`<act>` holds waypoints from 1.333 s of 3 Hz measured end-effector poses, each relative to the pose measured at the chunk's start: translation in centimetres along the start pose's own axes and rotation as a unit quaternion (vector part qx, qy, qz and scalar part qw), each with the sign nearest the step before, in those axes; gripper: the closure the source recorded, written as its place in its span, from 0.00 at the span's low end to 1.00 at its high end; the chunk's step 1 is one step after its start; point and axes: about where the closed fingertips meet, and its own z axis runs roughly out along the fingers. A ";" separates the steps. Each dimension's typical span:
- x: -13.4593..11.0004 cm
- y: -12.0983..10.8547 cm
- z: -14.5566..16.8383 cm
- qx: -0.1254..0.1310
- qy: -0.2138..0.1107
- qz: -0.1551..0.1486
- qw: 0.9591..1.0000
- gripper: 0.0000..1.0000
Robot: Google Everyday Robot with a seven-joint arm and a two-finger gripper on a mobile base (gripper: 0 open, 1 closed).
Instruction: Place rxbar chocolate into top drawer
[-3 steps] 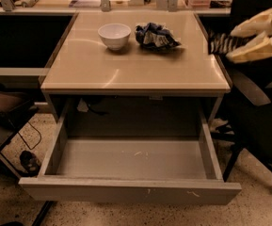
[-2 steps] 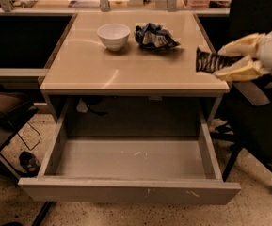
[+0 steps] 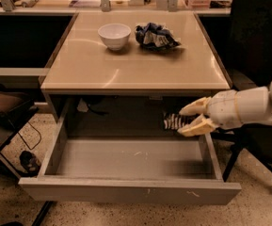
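Black rxbar chocolate (image 3: pixel 173 122) | pinched in jaws | above top drawer (image 3: pixel 102 191) (right rear)

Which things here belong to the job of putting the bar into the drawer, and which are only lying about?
For the job: rxbar chocolate, held in the gripper above the right rear part of the open top drawer.

Just lying about: white bowl and crumpled blue-and-white bag, both on the table.
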 end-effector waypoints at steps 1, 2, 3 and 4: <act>0.4 0.5 0.5 -0.007 0.000 0.003 1.000 1.00; 1.1 1.1 2.3 0.015 -0.011 0.010 1.000 1.00; 3.5 5.0 10.2 0.004 -0.031 0.016 0.999 1.00; 6.1 5.2 16.0 0.019 -0.020 0.009 1.000 1.00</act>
